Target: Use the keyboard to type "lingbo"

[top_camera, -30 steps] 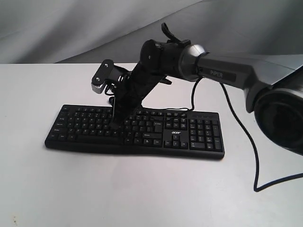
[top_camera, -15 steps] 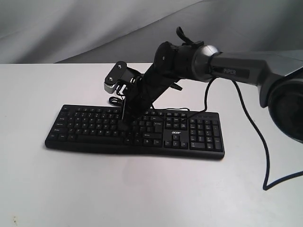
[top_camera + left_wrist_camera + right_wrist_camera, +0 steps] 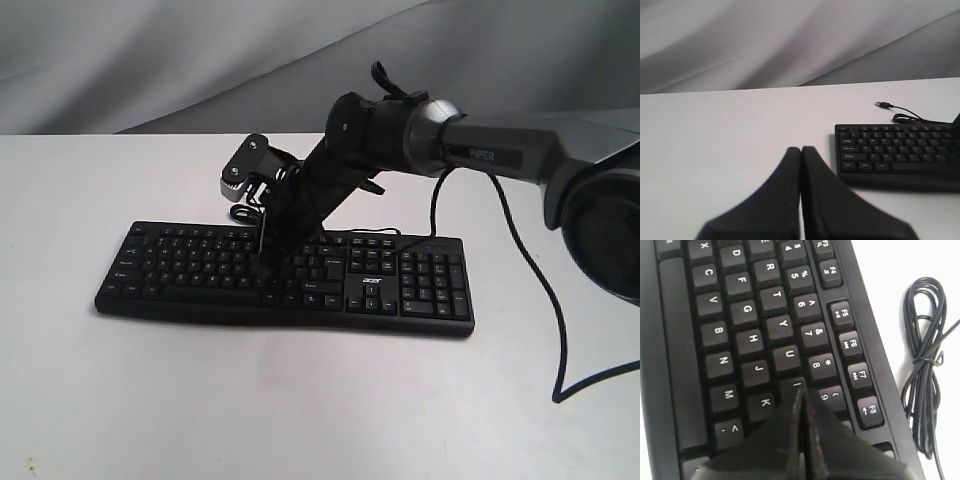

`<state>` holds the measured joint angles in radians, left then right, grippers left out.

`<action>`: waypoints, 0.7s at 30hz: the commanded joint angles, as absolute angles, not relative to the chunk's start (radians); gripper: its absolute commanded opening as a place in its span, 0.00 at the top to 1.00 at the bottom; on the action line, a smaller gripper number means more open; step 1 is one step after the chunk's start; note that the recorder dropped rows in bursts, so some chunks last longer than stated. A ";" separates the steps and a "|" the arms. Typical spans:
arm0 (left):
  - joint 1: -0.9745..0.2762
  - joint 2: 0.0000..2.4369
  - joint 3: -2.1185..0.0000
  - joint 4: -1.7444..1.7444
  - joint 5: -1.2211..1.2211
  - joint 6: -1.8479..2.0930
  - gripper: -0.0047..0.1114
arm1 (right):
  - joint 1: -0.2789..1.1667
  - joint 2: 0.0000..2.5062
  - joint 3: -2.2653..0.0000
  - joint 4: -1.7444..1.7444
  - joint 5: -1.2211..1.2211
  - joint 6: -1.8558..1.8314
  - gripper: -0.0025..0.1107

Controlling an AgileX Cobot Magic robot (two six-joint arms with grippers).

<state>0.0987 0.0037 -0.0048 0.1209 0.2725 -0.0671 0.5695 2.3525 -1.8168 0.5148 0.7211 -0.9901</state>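
The black keyboard [image 3: 290, 272] with its white acer logo lies across the white table; its left end shows in the left wrist view [image 3: 895, 155] and its letter keys fill the right wrist view [image 3: 750, 335]. My right gripper [image 3: 266, 262] is shut and empty, its tip down on the letter rows. In the right wrist view that tip [image 3: 801, 392] rests on the I key [image 3: 794, 384], between U and the 9 key. My left gripper [image 3: 801, 150] is shut and empty, raised over bare table to the left of the keyboard, apart from it.
The keyboard's thin black USB cable [image 3: 925, 365] lies coiled on the table behind the function row, its plug [image 3: 883, 104] loose on the tabletop. The right arm [image 3: 480, 150] reaches in from the right, with its own black cable [image 3: 540, 320] trailing over the table. Grey cloth hangs behind.
The right arm shifted to the right along the keyboard a second ago, carrying the shut tip from further left to the I key. In the last half second it has barely moved.
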 commanded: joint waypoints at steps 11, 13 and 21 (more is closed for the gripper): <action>0.100 0.000 0.000 0.117 0.266 -0.069 0.96 | 0.567 2.361 -1.810 0.524 0.715 -0.995 0.98; 0.100 0.000 0.000 0.117 0.266 -0.069 0.96 | 0.567 2.364 -1.810 0.520 0.715 -0.995 0.98; 0.100 0.000 0.000 0.117 0.266 -0.069 0.96 | 0.567 2.374 -1.810 0.526 0.720 -0.995 0.98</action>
<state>0.0987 0.0037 -0.0048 0.1209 0.2725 -0.0671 0.5695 2.3724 -1.8168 0.5187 0.7187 -0.9916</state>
